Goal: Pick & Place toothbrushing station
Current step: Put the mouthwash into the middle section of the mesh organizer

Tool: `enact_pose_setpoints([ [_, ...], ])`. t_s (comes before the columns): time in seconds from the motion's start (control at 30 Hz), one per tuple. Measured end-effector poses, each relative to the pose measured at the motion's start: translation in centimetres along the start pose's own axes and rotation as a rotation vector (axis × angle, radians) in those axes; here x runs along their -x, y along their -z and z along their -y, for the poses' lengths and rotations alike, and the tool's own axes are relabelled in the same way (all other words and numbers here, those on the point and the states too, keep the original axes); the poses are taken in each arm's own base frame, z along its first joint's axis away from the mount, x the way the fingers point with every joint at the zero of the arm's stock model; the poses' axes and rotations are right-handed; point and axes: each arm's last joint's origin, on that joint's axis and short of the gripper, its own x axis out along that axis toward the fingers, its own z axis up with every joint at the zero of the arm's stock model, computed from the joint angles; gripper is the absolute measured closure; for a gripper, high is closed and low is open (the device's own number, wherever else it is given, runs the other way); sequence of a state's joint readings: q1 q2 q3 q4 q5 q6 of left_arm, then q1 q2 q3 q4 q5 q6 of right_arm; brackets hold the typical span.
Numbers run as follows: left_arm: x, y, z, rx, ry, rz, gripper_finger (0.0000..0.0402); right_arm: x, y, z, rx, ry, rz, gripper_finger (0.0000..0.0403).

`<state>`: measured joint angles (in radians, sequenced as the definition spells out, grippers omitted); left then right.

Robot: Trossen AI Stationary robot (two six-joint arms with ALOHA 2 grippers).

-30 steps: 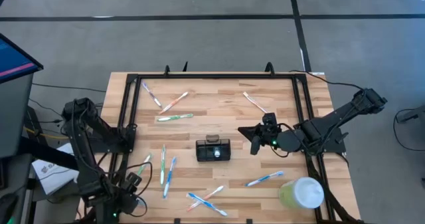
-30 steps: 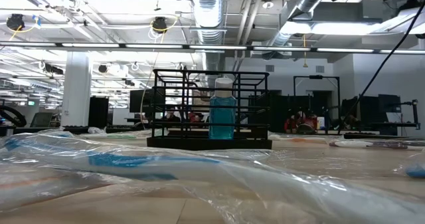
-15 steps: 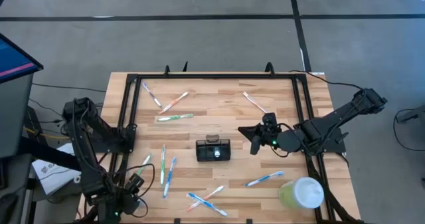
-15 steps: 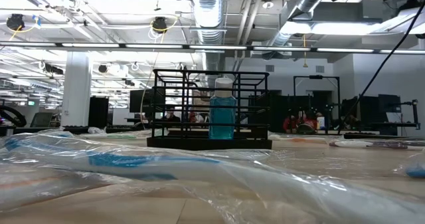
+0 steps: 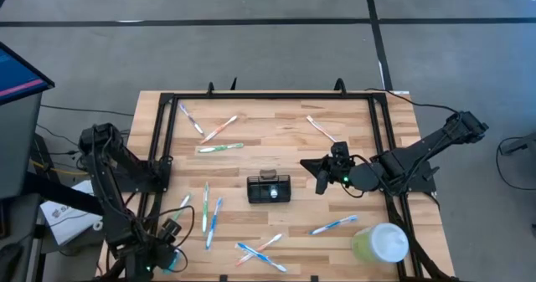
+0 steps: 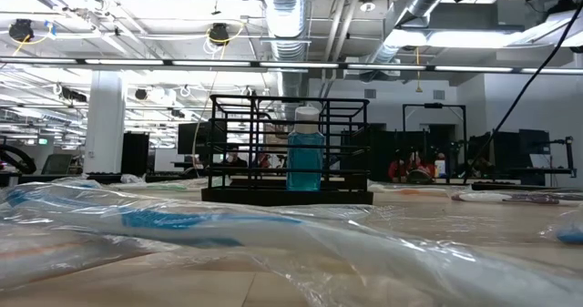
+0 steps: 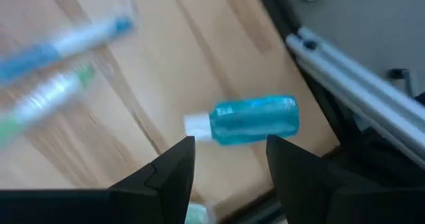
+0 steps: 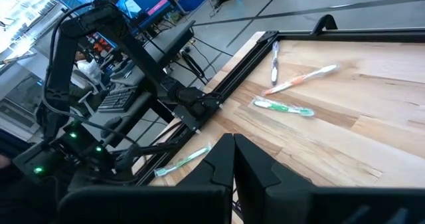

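The toothbrushing station (image 5: 269, 189), a small black wire holder, stood upright near the middle of the wooden table (image 5: 276, 140), touched by neither arm. In the low view it (image 6: 288, 152) carried a blue bottle with a white cap (image 6: 306, 158) inside its bars.

Just to its right hovered the right gripper (image 5: 322, 175), fingers pressed together and holding nothing; its arm ran off past the table's right edge. At the near left corner the left gripper (image 5: 170, 234) hung low, its fingers (image 7: 166, 177) spread apart over a small blue bottle (image 7: 247, 120) that lay on its side on the wood, not pinched between them.

Toothbrushes lay scattered across the boards: a green one (image 5: 220, 148) and an orange one (image 5: 219, 129) toward the far left, a pair (image 5: 209, 211) left of the station, crossed ones (image 5: 260, 252) at the near edge, a blue one (image 5: 333, 225) at the near right. A pale green cup with a white lid (image 5: 381, 243) sat at the near right corner. A black frame (image 5: 272, 95) bordered the table.

Grey floor with dark lines (image 5: 251, 31) surrounded it. Beyond, the low view showed an open workshop with exposed ducts (image 6: 291, 20), strip lights and a white pillar (image 6: 104, 120).
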<state>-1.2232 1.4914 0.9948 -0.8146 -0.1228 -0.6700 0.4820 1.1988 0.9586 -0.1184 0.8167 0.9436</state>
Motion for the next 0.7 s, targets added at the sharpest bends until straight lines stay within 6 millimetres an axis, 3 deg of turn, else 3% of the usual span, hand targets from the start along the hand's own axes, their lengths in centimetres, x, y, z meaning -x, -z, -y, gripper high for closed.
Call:
enact_pose_setpoints([
  [0.17,-1.5,0.8,-0.5,0.130,0.079,-0.070,0.0220,0.0,0.0,0.0,0.000,0.000,0.000,0.0403],
  [0.33,-1.7,0.4,-1.1,0.278,0.099,-0.094,0.0220,0.0,0.0,0.0,0.000,0.000,0.000,0.0403],
  [0.7,-1.9,-1.2,-3.9,0.914,0.147,-0.203,0.0220,-0.3,-0.2,0.2,-0.003,0.010,0.006,0.0403],
])
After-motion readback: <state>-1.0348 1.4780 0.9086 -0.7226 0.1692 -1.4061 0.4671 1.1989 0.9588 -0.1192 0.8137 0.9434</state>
